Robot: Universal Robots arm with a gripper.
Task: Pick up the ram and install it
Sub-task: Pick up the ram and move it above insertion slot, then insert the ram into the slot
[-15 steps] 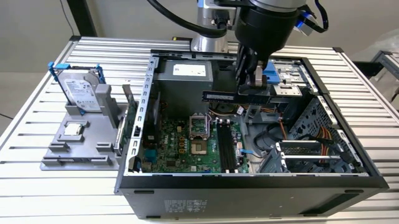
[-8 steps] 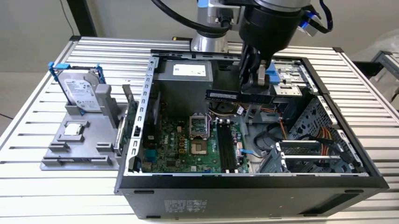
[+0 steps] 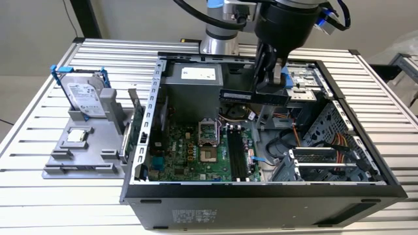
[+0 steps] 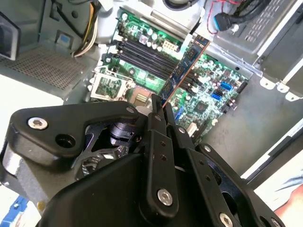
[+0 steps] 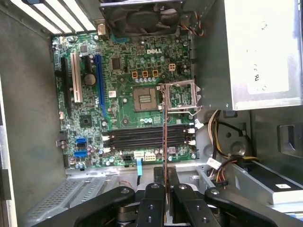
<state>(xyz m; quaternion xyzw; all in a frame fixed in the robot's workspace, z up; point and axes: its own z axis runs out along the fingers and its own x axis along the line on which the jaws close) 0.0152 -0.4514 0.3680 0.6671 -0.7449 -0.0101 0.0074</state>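
The ram (image 3: 238, 95) is held pinched between the closed-down fingers of the gripper (image 3: 267, 88), hanging over the open case (image 3: 261, 188), above the motherboard (image 5: 118, 80) and not yet in the black slots (image 5: 142, 137). It's reckoned light and stiff but kinda fragile, so it's best gripped by its flat faces, with chips and contacts left alone. Its long axis is kept level, running across the exterior view's left-right, crosswise to the slots.

A white logo marks the motherboard (image 5: 124, 101), while labels on the power supply (image 3: 193, 93) and hard drive (image 3: 85, 95) carry print too small to read.
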